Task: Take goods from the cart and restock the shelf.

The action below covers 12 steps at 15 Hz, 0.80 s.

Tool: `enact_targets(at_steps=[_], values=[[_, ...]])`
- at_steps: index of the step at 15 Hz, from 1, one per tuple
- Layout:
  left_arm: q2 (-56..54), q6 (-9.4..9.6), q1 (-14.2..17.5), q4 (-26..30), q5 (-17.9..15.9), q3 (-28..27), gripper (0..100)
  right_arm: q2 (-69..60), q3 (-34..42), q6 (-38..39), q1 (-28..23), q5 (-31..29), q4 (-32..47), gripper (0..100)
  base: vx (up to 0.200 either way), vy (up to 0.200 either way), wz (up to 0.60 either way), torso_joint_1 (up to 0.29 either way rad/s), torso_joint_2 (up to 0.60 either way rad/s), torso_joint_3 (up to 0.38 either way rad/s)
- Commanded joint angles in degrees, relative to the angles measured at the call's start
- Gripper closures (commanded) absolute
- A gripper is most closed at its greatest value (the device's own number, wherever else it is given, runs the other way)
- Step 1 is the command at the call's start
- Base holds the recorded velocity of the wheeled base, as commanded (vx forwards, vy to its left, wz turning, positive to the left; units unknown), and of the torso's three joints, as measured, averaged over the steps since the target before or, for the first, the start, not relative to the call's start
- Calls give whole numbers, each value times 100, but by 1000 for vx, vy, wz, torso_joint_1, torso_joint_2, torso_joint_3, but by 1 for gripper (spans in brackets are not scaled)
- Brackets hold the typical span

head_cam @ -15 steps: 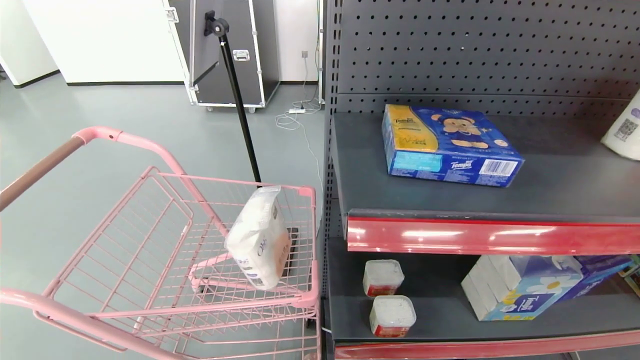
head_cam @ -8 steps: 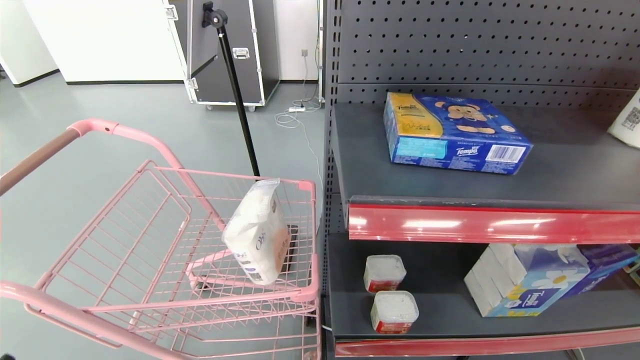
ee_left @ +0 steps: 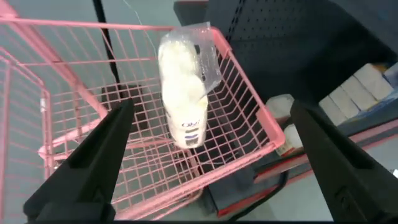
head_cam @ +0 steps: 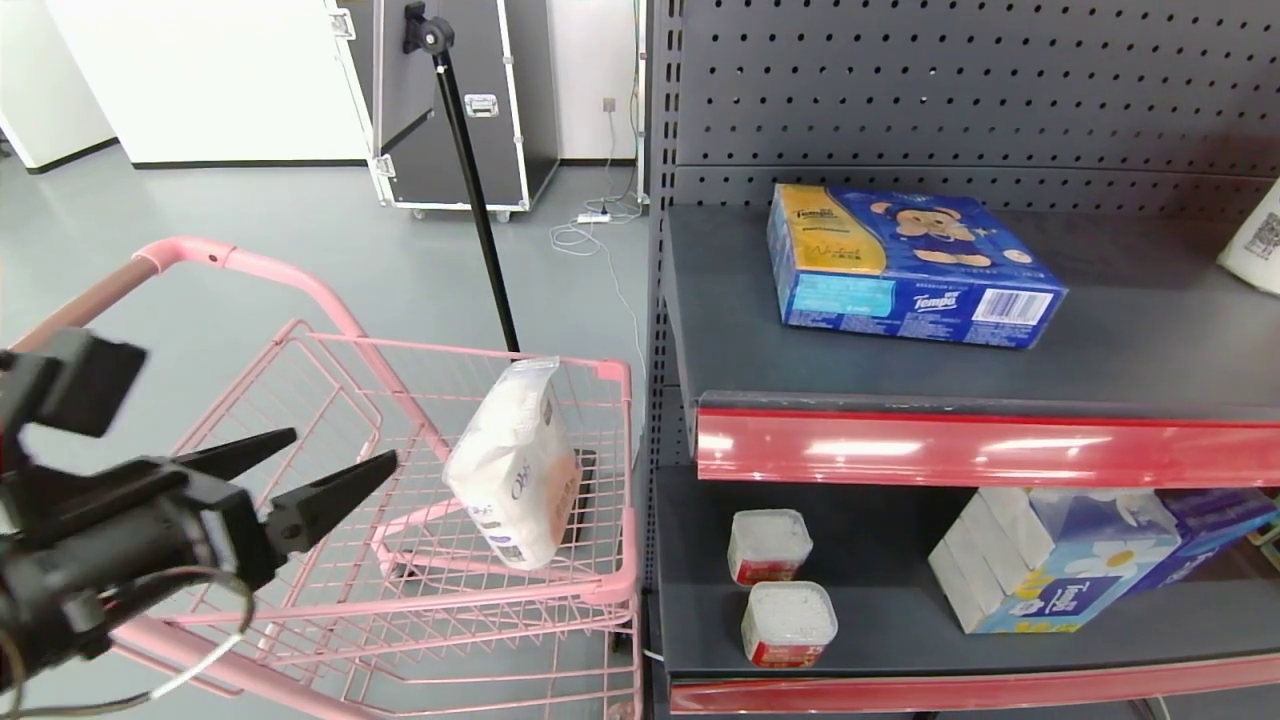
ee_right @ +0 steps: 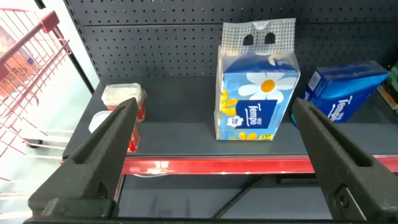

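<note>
A white plastic-wrapped pack (head_cam: 515, 475) stands leaning in the pink cart (head_cam: 300, 300), against the wire wall nearest the shelf. My left gripper (head_cam: 345, 448) is open above the cart's basket, pointing at the pack from a short way off. In the left wrist view the pack (ee_left: 183, 93) sits between and beyond the open gripper (ee_left: 211, 104). My right gripper (ee_right: 214, 102) is open and empty in front of the lower shelf (ee_right: 186, 134), facing a blue tissue pack (ee_right: 258, 93). A blue tissue box (head_cam: 905, 265) lies on the upper shelf (head_cam: 1100, 350).
Two white tubs (head_cam: 767, 550) and stacked tissue packs (head_cam: 1050, 575) sit on the lower shelf. A white roll (head_cam: 1255, 235) shows at the upper shelf's right edge. A black stand pole (head_cam: 480, 200) rises behind the cart, with a wheeled case (head_cam: 450, 100) and floor cables beyond.
My left gripper has come into the head view from the lower left, over the cart. The head camera shifted slightly at first. The pack and shelf goods have not moved.
</note>
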Motion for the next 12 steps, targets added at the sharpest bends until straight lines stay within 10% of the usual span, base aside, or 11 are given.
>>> enact_targets(at_steps=[1,12], values=[[2366,-22,-375,-1249,62,-54,0,2,0,2,1,1,-1,0,0,0,0,0,0,0],[3658,-39,-735,-2163,730,7,0,2,0,11,1,1,-1,0,0,0,0,0,0,0]])
